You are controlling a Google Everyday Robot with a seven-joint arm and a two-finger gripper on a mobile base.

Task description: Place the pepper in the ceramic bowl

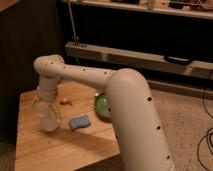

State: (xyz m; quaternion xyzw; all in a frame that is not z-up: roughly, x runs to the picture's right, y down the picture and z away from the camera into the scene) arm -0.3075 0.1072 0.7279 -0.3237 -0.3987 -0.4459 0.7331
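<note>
The pepper point(64, 101) is a small orange-red shape lying on the wooden table point(60, 150), near its far side. The ceramic bowl point(102, 106) is green and sits to the pepper's right, with its right part hidden behind my arm. My gripper point(47, 111) hangs down from the wrist over the left part of the table, just left of and slightly nearer than the pepper, well left of the bowl. A pale cup-like shape point(48, 123) stands right under it.
A blue sponge point(79, 122) lies on the table in front of the bowl. My thick white arm point(132, 115) crosses the right side of the view. A dark wall panel stands at the left. A low shelf rail point(150, 57) runs behind, and cables point(206, 140) lie on the carpet at the right.
</note>
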